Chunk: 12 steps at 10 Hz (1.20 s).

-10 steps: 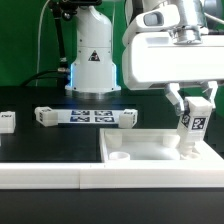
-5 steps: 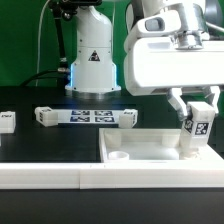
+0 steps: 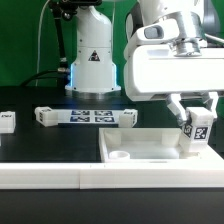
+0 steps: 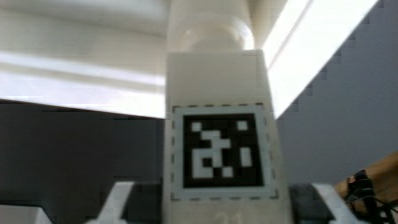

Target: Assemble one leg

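Observation:
My gripper (image 3: 196, 112) is shut on the leg (image 3: 196, 136), a small white post with a black-and-white tag. It holds the leg upright at the exterior view's right. The leg's lower end is at the near right corner of the large flat white piece (image 3: 150, 146); I cannot tell whether it touches. In the wrist view the leg (image 4: 221, 110) fills the middle between my gripper's (image 4: 222, 200) two fingertips (image 4: 118, 200), with the white piece beyond it.
The marker board (image 3: 85, 117) lies on the black table left of centre. Another small white tagged part (image 3: 6, 122) lies at the far left. A white rail (image 3: 60, 176) runs along the front. The arm's base (image 3: 92, 60) stands at the back.
My gripper has moved slightly down, carrying the leg with it. Nothing else has moved.

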Motion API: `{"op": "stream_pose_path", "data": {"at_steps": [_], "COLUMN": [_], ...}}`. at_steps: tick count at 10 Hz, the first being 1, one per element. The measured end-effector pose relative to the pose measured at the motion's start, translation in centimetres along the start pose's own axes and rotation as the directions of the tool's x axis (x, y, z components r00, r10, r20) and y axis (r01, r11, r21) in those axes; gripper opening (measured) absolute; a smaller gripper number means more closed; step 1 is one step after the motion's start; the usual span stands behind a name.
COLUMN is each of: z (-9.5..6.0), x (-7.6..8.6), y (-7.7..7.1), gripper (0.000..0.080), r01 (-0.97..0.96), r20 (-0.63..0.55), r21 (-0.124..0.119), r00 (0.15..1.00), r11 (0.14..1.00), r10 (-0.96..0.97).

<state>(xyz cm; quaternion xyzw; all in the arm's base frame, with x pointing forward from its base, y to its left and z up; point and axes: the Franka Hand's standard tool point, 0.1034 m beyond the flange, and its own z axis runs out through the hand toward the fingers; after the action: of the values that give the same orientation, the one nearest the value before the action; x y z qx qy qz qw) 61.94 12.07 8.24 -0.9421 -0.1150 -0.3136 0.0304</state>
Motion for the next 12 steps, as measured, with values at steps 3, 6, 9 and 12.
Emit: {"op": "stream_pose_path", "data": {"at_steps": [3,6,9,12], "z": [0.21,0.24,0.25,-0.35], "x": [-0.17,-0.22,-0.24,0.5], "y": [-0.05,-0.06,-0.06,-0.16], "gripper": [0.0537,0.0625,0.0648,0.0649], "r01": [0.0,0.0,0.0,0.025], "r20": [0.03,0.031,0.032,0.056], "r21": [0.006,0.006,0.006,0.014], "r00": [1.0,1.0,1.0,0.998], "r11": [1.0,1.0,1.0,1.0], "r10": [0.0,0.0,0.0,-0.026]}}
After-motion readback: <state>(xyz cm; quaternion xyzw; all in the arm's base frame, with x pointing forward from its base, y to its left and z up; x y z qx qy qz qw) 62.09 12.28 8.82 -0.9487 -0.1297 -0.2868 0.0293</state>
